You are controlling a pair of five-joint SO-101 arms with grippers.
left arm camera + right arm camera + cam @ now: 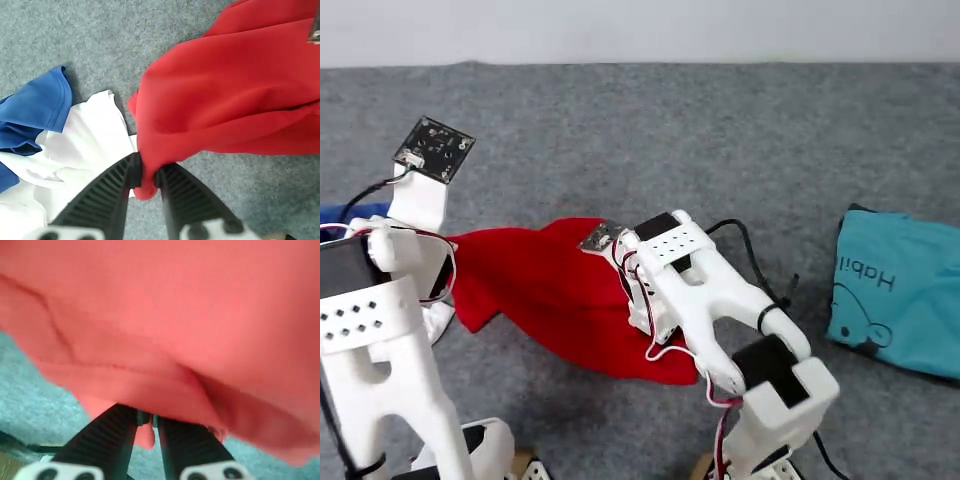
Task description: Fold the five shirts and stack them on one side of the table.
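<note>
A red shirt (555, 290) hangs stretched between the two arms over the grey table. My left gripper (146, 175) is shut on one bunched edge of the red shirt (235, 95), at the cloth's left end in the high view. My right gripper (146, 424) is shut on another edge of the red shirt (175, 325), under the white arm (690, 290) in the middle of the table. A folded teal shirt (900, 290) lies at the right side. A white shirt (75, 150) and a blue shirt (35, 110) lie crumpled below the left gripper.
A strip of the blue shirt (350, 212) pokes out at the left edge behind the left arm (380, 320). Black cables (760, 262) trail from the right arm across the carpet. Bare grey carpet (670, 130) covers the far half of the table.
</note>
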